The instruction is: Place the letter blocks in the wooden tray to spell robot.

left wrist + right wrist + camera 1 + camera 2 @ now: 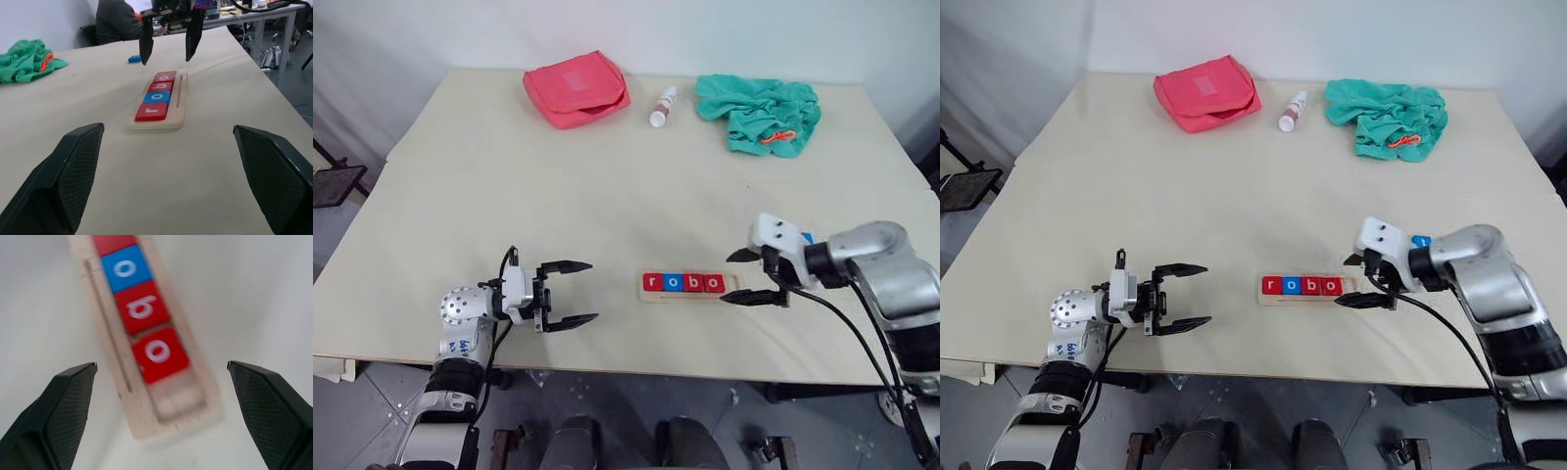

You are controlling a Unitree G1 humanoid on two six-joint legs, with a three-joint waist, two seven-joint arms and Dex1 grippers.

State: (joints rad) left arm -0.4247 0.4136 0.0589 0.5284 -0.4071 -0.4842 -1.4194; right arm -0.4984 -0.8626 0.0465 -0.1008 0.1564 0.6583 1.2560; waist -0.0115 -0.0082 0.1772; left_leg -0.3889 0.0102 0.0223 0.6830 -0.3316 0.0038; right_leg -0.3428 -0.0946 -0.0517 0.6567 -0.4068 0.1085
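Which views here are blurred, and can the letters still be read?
Right wrist view: motion-smeared, the wooden tray soft at its near end, yet the letter blocks read o, b, o. Left wrist view: sharp on the tray, own fingers also sharp. Head views: evenly lit, r-o-b-o legible.

L gripper level, jaws wide, empty, R gripper angled down, jaws wide, empty

a pale beige table stands against a plain white wall (evenly lit). grey floor shows below its near edge. behind, a desk and what may be a seated person.
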